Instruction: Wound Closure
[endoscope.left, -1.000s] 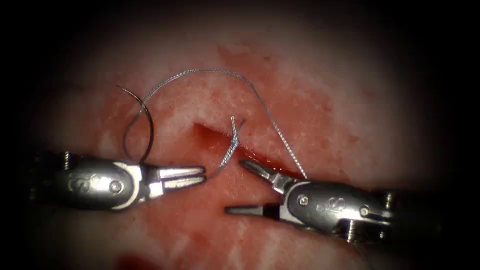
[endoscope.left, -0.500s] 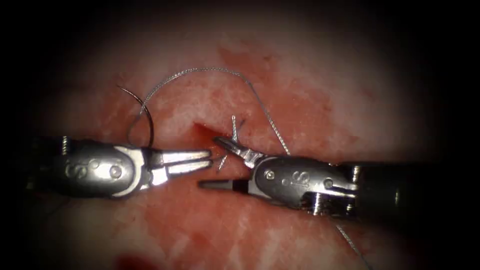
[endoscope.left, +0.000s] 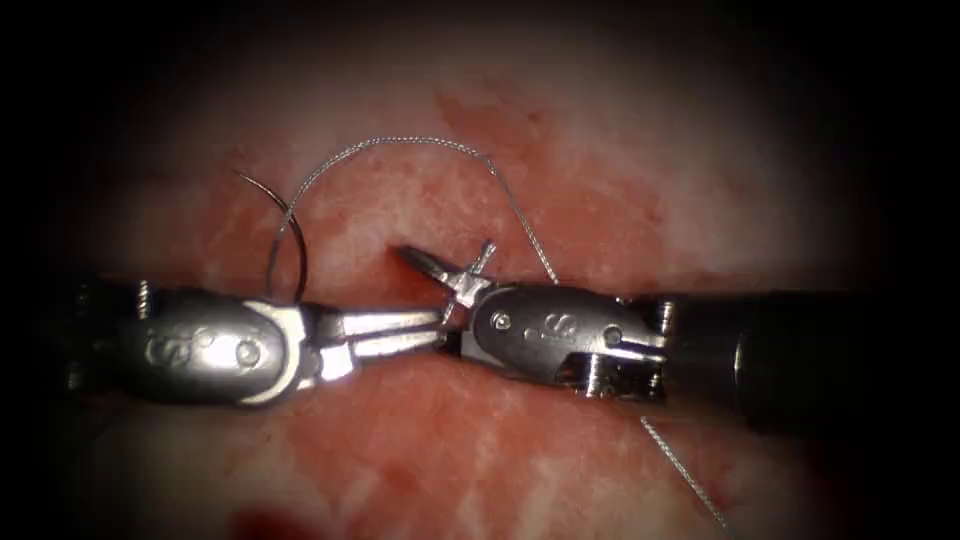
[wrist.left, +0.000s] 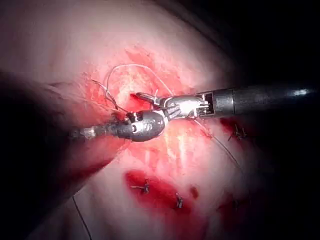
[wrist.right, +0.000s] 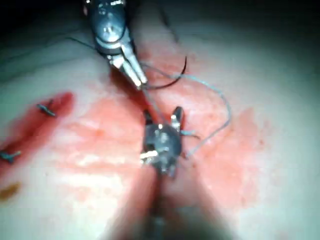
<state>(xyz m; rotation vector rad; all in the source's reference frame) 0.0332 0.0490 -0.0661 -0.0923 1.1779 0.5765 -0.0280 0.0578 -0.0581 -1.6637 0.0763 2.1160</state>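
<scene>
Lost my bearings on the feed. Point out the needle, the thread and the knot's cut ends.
needle (endoscope.left: 283, 232): endoscope view, mid curve, left of the cut.
thread (endoscope.left: 400, 141): endoscope view, top of its arc.
cut ends (endoscope.left: 484, 252): endoscope view, upright stub beside the right tool.

Needle (endoscope.left: 285, 235) and thread (endoscope.left: 400, 143) on tissue (endoscope.left: 600, 180)

Your left tool (endoscope.left: 425, 328) grips the thread (endoscope.left: 400, 143) beside the cut (endoscope.left: 400, 268); your right tool (endoscope.left: 440, 300) gapes around the short thread end (endoscope.left: 484, 256). The needle (endoscope.left: 285, 230) lies free on the tissue (endoscope.left: 600, 180), left of the cut.
</scene>
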